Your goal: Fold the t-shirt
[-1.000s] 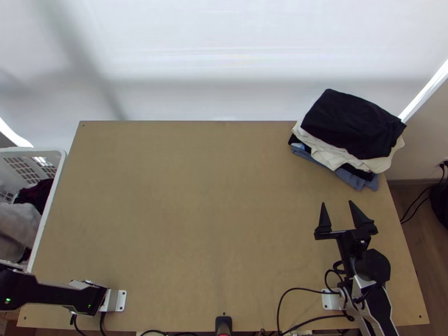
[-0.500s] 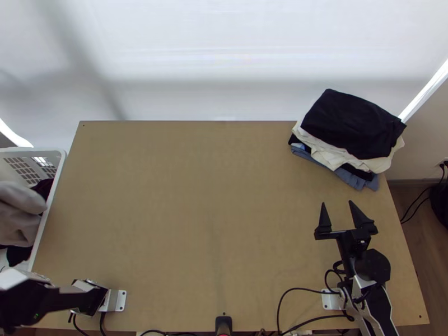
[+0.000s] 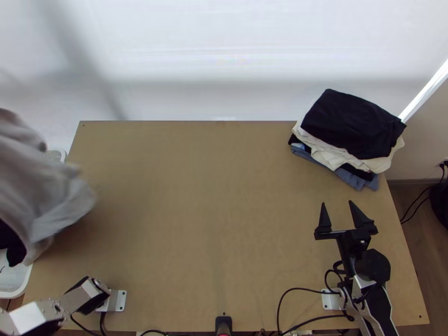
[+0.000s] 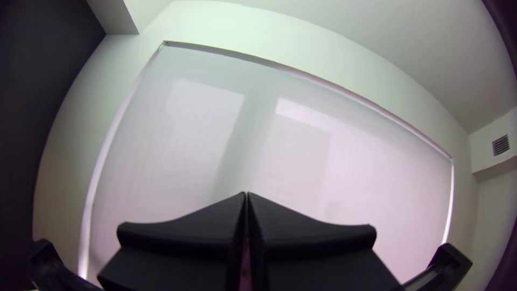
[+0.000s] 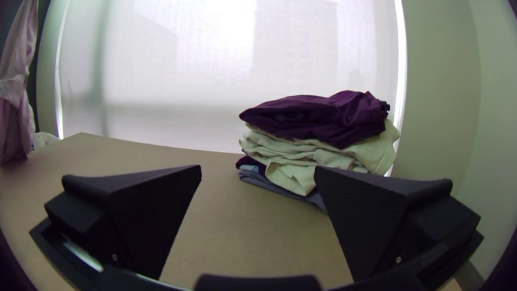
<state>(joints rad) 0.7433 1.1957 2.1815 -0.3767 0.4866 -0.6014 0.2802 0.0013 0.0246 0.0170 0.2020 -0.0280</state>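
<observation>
I am working two arms over one table [image 3: 213,196], and I am counting one loose garment, one basket and one pile.

My left gripper [image 4: 246,193] is keeping its two fingers pressed together, tips meeting. It is holding the one grey cloth [image 3: 39,179], the t-shirt to be folded; which part it is pinching I cannot tell. The cloth is hanging bunched in the air at the table's left edge, over the one white basket [image 3: 12,294], with a single dark patch of fabric [image 3: 11,243] showing beside its lower part.

My right gripper [image 3: 336,203] is standing above the table's right side, its two fingers spread wide apart and gripping nothing.

Beyond it, one pile is lying at the far right corner: one dark folded garment [image 3: 353,123] is sitting on top, cream fabric [image 3: 330,155] is showing beneath in layers I cannot count, and blue-grey fabric [image 3: 353,180] is lying at the bottom.
</observation>
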